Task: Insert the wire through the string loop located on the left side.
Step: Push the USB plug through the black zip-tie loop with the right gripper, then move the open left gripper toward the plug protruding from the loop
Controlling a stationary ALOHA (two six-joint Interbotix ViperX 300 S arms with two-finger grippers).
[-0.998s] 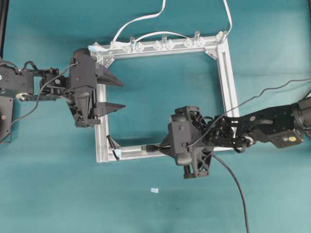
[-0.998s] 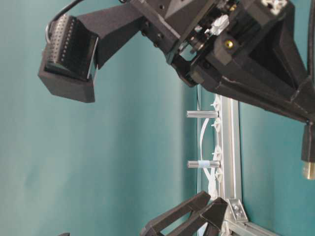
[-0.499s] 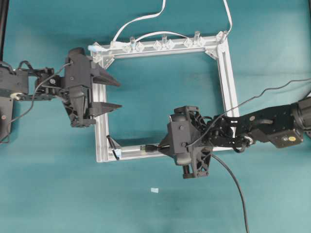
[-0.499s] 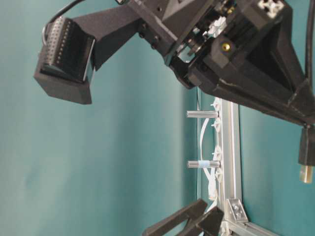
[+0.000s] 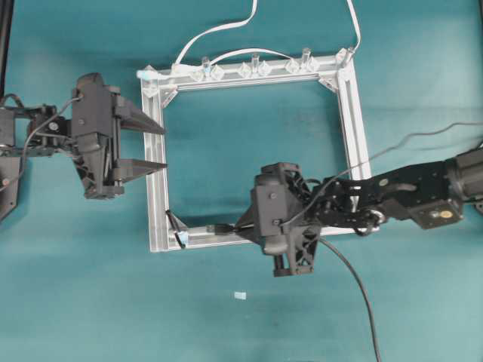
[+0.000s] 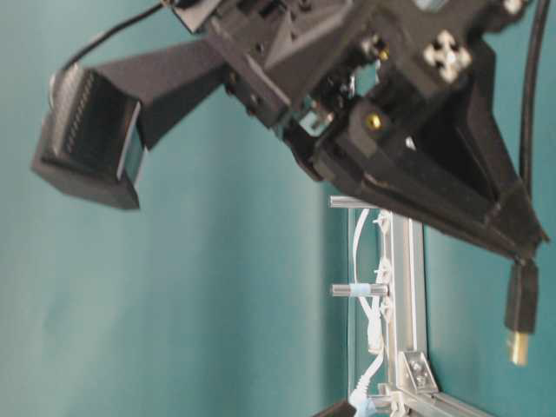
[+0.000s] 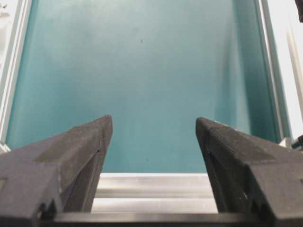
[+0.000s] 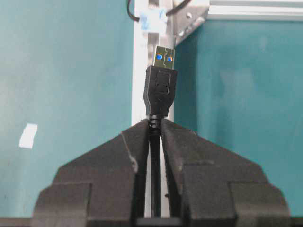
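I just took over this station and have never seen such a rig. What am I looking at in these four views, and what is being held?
Two robot arms work over a teal table. The overhead view shows both; the table-level view looks along the surface from the side; each wrist view looks out between one gripper's own fingers.

On the table lies a square aluminium frame with a white cable running off its top bar. At its lower left corner sits the string loop, marked with light blue tape.

The right gripper is shut on the wire, just behind its plug, whose metal tip points toward the loop but has not reached it. The left gripper is open and holds nothing, at the frame's left bar.
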